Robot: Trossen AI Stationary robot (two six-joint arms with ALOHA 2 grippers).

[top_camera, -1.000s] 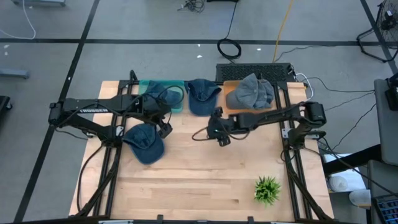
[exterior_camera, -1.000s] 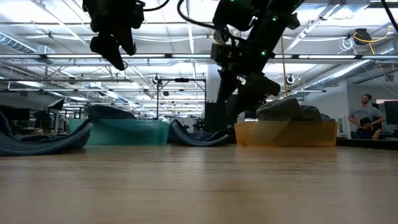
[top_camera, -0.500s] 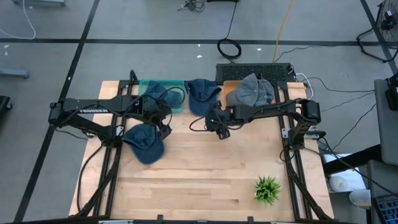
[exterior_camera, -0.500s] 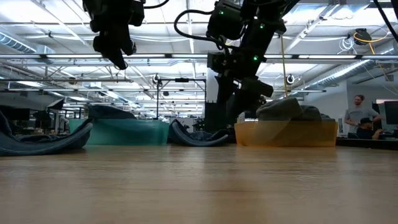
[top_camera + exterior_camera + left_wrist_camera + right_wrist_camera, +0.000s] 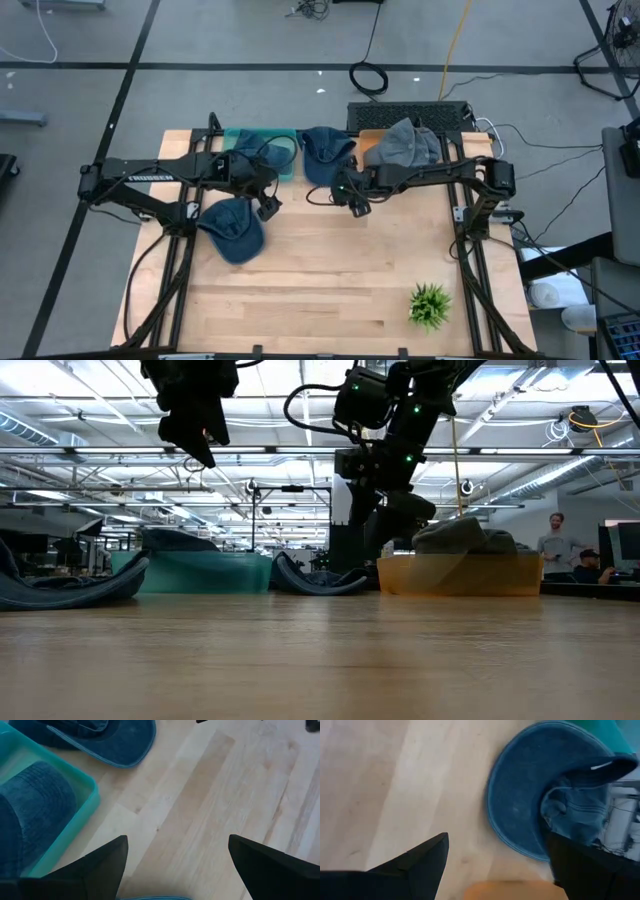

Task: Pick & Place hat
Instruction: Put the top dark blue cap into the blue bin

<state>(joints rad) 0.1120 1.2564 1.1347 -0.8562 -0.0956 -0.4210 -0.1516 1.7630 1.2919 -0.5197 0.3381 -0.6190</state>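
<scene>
Four hats show in the high view. A blue hat (image 5: 232, 230) lies flat on the table at the left, and another blue hat (image 5: 325, 152) lies at the far middle. A third blue one sits in the teal bin (image 5: 285, 168), and a grey hat (image 5: 403, 147) sits in the orange bin (image 5: 460, 575). My left gripper (image 5: 268, 207) hangs open above bare wood between the left hat and the teal bin (image 5: 75, 810). My right gripper (image 5: 352, 200) hangs open just near of the far-middle hat (image 5: 535, 795), above the table.
A small green plant (image 5: 430, 305) stands near the table's front right. Bare wood (image 5: 330, 270) fills the middle and front. A black crate (image 5: 410, 112) sits behind the orange bin. People show in the room at the far right (image 5: 555, 540).
My right gripper has swung toward the table's far edge, closer to the far-middle blue hat, staying open. My left gripper has stayed in place and tipped slightly. No hat has moved.
</scene>
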